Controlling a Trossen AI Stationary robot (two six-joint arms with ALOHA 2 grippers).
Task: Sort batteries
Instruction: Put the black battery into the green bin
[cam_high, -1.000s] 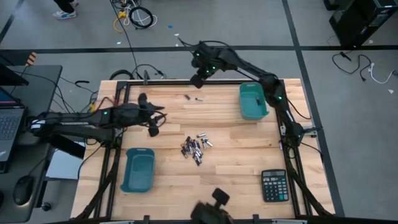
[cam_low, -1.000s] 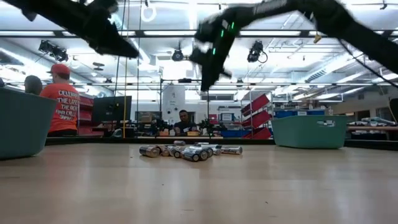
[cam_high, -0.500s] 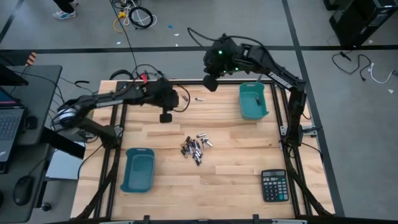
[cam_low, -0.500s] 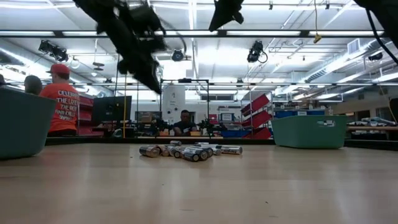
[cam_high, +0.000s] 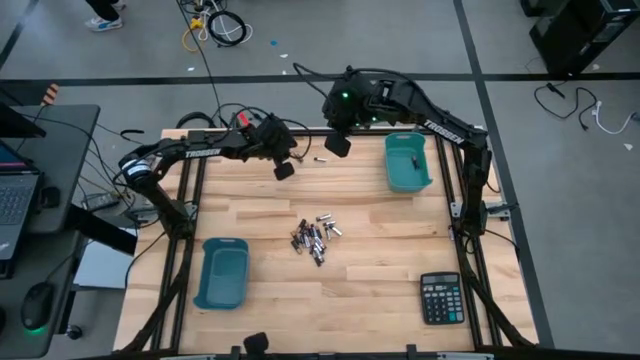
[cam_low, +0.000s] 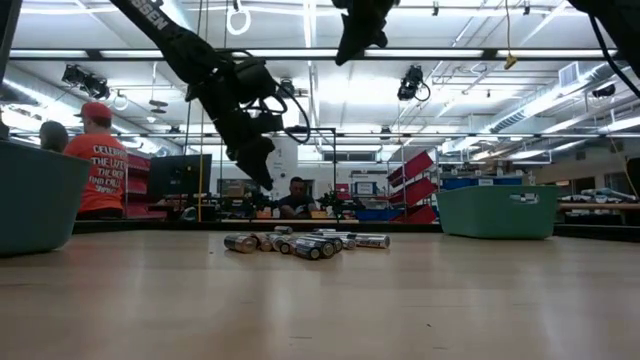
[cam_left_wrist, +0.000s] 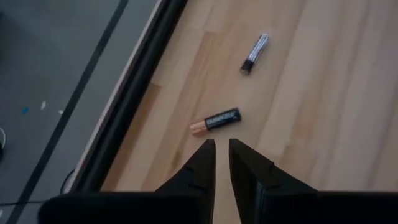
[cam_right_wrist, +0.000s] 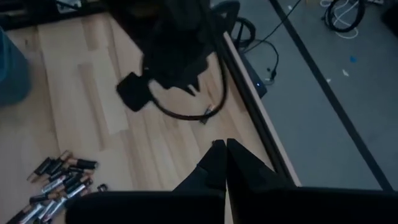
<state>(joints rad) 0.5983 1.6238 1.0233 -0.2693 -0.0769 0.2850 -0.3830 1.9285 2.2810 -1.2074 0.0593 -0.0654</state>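
Note:
Several small silver and black batteries lie in a loose pile at mid-table; the low view shows them lying on their sides. Two stray batteries lie near the far edge. In the left wrist view, one is black with a copper end and the other lies farther off. My left gripper hovers above the table just short of the copper-ended battery, its fingers a narrow gap apart. My right gripper hangs high over the far edge, shut and empty.
One teal bin stands near the left front and another at the far right. A black calculator lies at the near right corner. The table's dark frame rail runs close beside the stray batteries. Both arms crowd the far edge.
My left gripper has swung from the table's left middle toward the far edge and to the right, ending by the two stray batteries. My right arm has drawn in and its gripper has shifted slightly right over the far edge. The batteries have not moved.

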